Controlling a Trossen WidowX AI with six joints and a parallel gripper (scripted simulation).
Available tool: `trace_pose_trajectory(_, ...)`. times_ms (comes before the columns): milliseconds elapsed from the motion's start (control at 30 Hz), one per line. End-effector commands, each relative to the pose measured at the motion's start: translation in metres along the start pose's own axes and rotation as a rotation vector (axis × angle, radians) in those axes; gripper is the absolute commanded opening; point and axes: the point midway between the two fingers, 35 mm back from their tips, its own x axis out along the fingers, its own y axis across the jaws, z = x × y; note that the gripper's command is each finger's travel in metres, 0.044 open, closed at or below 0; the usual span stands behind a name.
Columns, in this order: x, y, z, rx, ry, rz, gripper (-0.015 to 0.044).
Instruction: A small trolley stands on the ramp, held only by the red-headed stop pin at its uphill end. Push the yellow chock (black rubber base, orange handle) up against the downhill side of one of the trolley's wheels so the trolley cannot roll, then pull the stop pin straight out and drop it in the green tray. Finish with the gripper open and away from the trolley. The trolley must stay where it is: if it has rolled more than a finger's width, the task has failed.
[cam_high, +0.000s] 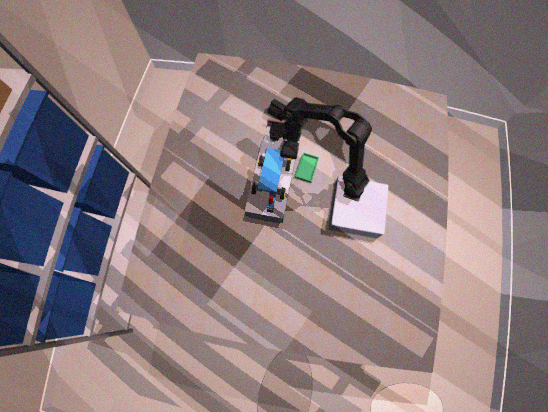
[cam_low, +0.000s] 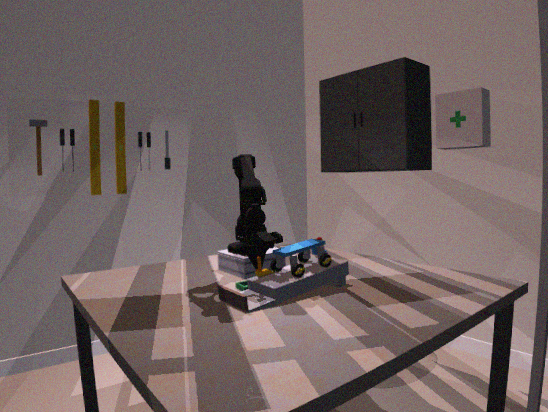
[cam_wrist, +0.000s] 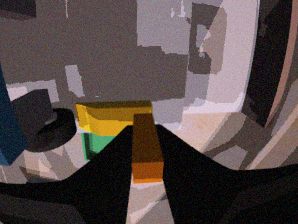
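Observation:
My gripper (cam_low: 258, 261) (cam_wrist: 143, 130) is shut on the orange handle of the yellow chock (cam_low: 263, 272) (cam_wrist: 112, 120). The chock is by the ramp's tray-side edge, near the trolley's downhill end. In the wrist view a black wheel (cam_wrist: 59, 131) stands to its left, with a gap between. I cannot tell whether the chock touches the ramp. The blue trolley (cam_high: 270, 170) (cam_low: 300, 247) stands on the grey ramp (cam_high: 255, 209) (cam_low: 312, 284). The red-headed stop pin (cam_high: 271, 199) (cam_low: 319, 239) is at its uphill end. The green tray (cam_high: 307, 167) (cam_low: 242, 285) is beside the ramp.
The arm's pale base block (cam_high: 360, 207) (cam_low: 231, 264) stands on the tray side of the ramp. The arm arches over the table from there to the ramp's low end. Blue bins (cam_high: 30, 215) are at the left in the top view. Striped shadows cross the table.

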Motion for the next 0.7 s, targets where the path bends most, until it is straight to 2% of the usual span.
trace_pose_trajectory(0,-0.0001,0.0051,-0.0003,0.003,-0.004,0.005,0.0)
trace_pose_trajectory(467,-0.0002,0.0044,0.0003,0.0,-0.001,-0.001,0.0)
trace_pose_trajectory(667,-0.0002,0.0044,0.0003,0.0,-0.001,-0.001,0.0157)
